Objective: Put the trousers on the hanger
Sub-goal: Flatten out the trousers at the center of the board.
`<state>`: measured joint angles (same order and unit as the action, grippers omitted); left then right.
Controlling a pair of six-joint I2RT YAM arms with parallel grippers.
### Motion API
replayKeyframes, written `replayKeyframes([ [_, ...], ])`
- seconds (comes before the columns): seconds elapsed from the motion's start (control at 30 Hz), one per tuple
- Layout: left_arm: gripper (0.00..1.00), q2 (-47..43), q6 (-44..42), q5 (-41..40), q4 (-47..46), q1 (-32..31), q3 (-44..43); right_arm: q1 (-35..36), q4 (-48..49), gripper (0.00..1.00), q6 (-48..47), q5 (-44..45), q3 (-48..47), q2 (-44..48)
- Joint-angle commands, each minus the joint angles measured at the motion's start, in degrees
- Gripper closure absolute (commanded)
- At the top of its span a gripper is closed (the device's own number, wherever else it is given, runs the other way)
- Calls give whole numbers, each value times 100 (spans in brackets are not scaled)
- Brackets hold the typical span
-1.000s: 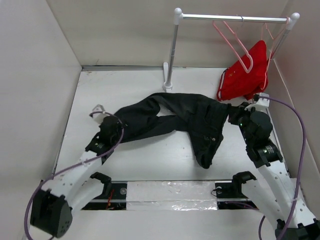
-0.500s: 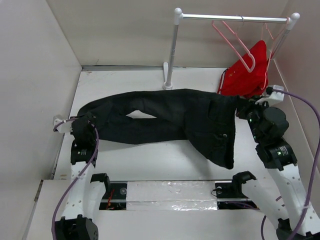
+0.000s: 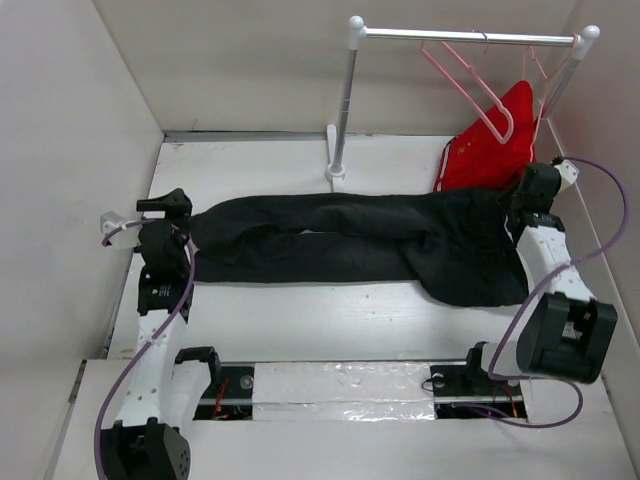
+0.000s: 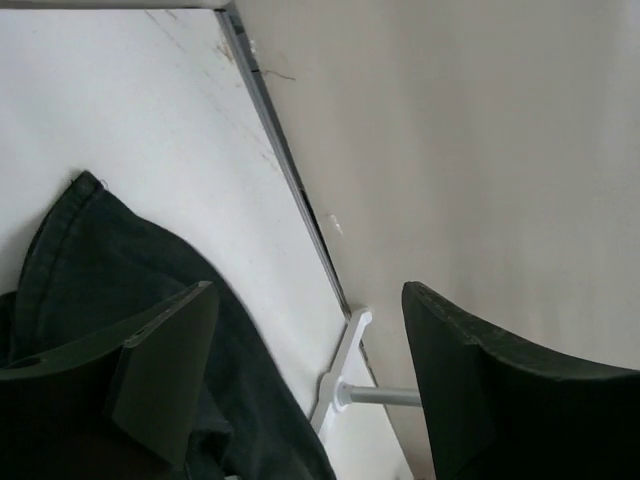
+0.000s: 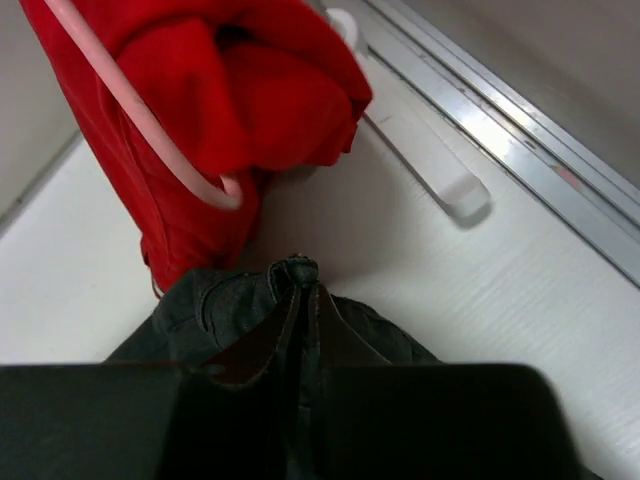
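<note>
Seen from above, the trousers [image 3: 350, 235] lie spread flat across the table [image 3: 300, 310] from 9 to 3 o'clock, and the hanger [image 3: 465, 85] hangs on the rail [image 3: 470, 37] at 1 o'clock. In the left wrist view, the left gripper [image 4: 310, 295] has its jaws wide apart over a leg hem. In the right wrist view, the right gripper [image 5: 300, 375] is pinching the waistband, with the red garment [image 5: 230, 110] at 11 o'clock.

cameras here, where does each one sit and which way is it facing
top external: above and behind, looking down at the table; left arm and right arm show.
left wrist: low at the table's left end, looking along the trousers towards the rack foot; its open fingers show.
right wrist: at the waist end, facing the red garment; right gripper shows.
Both wrist views share the trousers.
</note>
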<state>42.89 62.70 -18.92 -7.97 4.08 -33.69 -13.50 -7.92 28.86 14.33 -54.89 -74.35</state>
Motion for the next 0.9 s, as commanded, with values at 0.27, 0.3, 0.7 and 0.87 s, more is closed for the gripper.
replayKeyframes([
  [0.27,51,676,-1523,1349,-1120,-2014,363,794,1284,19,-20,-2,293,841],
  [0.3,51,702,-1550,964,-1015,-2234,433,892,1241,19,-64,69,382,1043],
  [0.7,34,1748,-1489,-798,225,-4836,715,3975,540,100,-961,-915,1692,2048],
  [0.87,30,2108,-1365,-675,348,-5056,732,4497,-165,66,-488,8,2315,1985],
])
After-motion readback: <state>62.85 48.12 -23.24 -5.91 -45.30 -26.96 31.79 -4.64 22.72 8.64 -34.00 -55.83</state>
